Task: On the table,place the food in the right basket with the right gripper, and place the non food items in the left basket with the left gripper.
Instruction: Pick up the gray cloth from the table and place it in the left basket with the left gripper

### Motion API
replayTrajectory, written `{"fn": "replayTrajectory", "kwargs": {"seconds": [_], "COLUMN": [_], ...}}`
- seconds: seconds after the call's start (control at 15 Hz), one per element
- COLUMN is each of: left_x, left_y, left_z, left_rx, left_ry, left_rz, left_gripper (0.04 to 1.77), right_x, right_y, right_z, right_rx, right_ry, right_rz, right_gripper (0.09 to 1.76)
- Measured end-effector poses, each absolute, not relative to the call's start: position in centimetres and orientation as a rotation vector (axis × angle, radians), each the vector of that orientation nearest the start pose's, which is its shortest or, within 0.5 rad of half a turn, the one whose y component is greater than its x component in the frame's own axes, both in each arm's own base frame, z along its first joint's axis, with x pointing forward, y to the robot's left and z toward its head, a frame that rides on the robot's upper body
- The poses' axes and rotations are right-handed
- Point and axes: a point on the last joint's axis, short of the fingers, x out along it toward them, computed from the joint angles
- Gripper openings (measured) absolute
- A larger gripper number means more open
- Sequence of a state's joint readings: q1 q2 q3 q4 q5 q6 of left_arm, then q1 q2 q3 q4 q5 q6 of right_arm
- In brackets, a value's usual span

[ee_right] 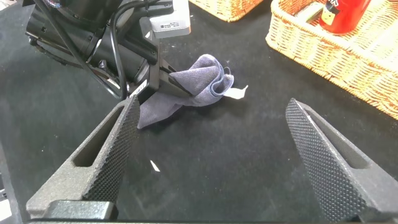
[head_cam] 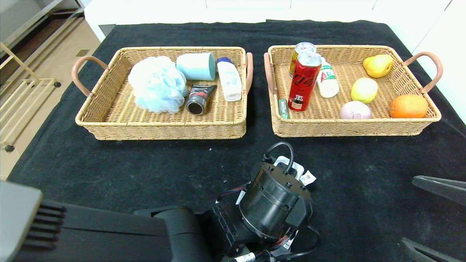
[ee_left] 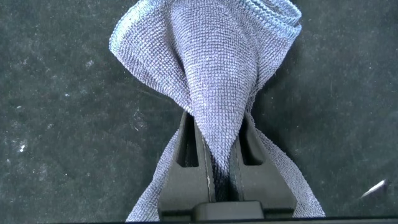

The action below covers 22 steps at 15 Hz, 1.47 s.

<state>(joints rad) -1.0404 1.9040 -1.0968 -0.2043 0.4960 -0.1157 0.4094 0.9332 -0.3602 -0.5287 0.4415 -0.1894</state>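
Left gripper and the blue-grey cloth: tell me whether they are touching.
Touching. In the left wrist view the left gripper has its fingers shut on a fold of the cloth, which bunches up between them on the black table.

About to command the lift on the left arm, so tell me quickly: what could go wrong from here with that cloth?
1. The left tool pinches only a raised fold of the grey cloth; the rest lies on the table, so it may slip out on lifting.
2. The left basket already holds a bath pouf, cup, tube and bottle; a trailing cloth could snag the rim.
3. The open right tool waits nearby; keep paths apart.
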Motion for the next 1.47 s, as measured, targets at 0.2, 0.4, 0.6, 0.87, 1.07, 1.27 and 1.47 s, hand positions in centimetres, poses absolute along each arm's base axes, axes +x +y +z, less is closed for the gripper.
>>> {"fn": "replayTrajectory", "kwargs": {"seconds": [0.2,0.4,0.6,0.87,1.07,1.27,1.47], "left_x": [18.9,18.9,18.8,18.6,18.4,18.7,19.6], "left_y": [-30.1,-30.1,-30.1,-29.3,-27.9,-26.2,-24.6], "left_z": [15.2,15.2,15.4,17.5,19.8,22.0,23.8], "left_rx": [0.313,0.302,0.292,0.251,0.186,0.131,0.093], "left_ry": [0.469,0.475,0.473,0.435,0.400,0.354,0.312], "left_rz": [-0.499,-0.499,-0.500,-0.511,-0.561,-0.553,-0.514], "left_gripper": [0.22,0.22,0.22,0.23,0.23,0.23,0.23], "right_x": [9.7,9.7,9.7,9.7,9.7,9.7,9.8], "right_y": [5.2,5.3,5.3,5.3,5.3,5.3,5.3], "right_z": [20.5,20.4,20.3,20.4,20.4,20.3,20.2], "right_rx": [-0.177,-0.177,-0.178,-0.178,-0.178,-0.178,-0.177], "right_ry": [-0.031,-0.021,-0.015,-0.017,-0.017,-0.012,-0.007], "right_rz": [0.853,0.854,0.854,0.854,0.854,0.856,0.857], "right_gripper": [1.71,1.71,1.71,1.71,1.71,1.71,1.71]}}
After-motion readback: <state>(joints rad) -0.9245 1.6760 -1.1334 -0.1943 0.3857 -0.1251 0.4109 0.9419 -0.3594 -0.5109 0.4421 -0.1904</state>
